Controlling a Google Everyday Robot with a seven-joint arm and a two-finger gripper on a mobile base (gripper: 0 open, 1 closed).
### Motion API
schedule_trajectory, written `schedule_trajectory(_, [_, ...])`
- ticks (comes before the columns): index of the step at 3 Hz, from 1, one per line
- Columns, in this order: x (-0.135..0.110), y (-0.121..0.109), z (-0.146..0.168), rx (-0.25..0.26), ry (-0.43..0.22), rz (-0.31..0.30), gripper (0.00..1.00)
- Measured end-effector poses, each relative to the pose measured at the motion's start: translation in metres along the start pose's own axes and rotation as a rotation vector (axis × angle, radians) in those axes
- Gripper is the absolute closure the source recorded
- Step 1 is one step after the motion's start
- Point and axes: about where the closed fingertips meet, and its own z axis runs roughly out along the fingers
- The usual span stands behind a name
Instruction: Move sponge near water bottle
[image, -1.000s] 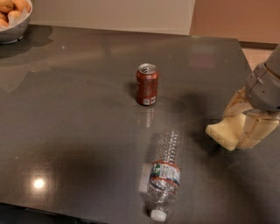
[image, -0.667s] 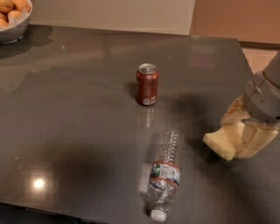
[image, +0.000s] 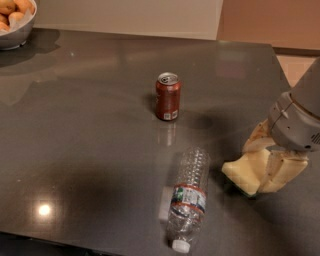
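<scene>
jaws are opening at the sponge (image: 241, 176): the gripper (image: 267, 167) sits near the right edge of the table (image: 90, 125), cream fingers (image: 285, 175) at the block's right end, its pale yellow left end sticking out toward the water bottle (image: 190, 192). change over the last second: gripper and sponge have tracked together down and left, toward the camera and the bottle; nothing else moved. so the sponge has been carried over and the release is underway. sponge is now just beside the bottle's upper body, with a narrow dark gap between them, not touching. shadow sits right under the sponge, so it's low, but can't tell if it's on the surface or just above. my read: "near" is about met already; what's left is to finish the release, little or no more lateral travel. risk: the bottle lies on its side, white cap (image: 180, 245) toward the camera, so a nudge from sponge or fingers could roll it. soda can (image: 168, 96) stands upright well behind, out of the path. bowl (image: 20, 36) of round orange-ish items is far top left, irrelevant. writing: the bottle's label (image: 188, 201) is a red, green and white band, text unreadable; the can is reddish-brown with a pale panel low on its side, no brand legible.
</scene>
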Motion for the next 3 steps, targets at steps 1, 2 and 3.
schedule_trajectory(1, [-0.0053,0.0038,0.0048,-0.008,-0.004,-0.002,0.12])
schedule_trajectory(2, [-0.0057,0.0019,0.0043,0.002,-0.004,-0.002,0.0])
schedule_trajectory(3, [-0.0057,0.0019,0.0043,0.002,-0.004,-0.002,0.0])
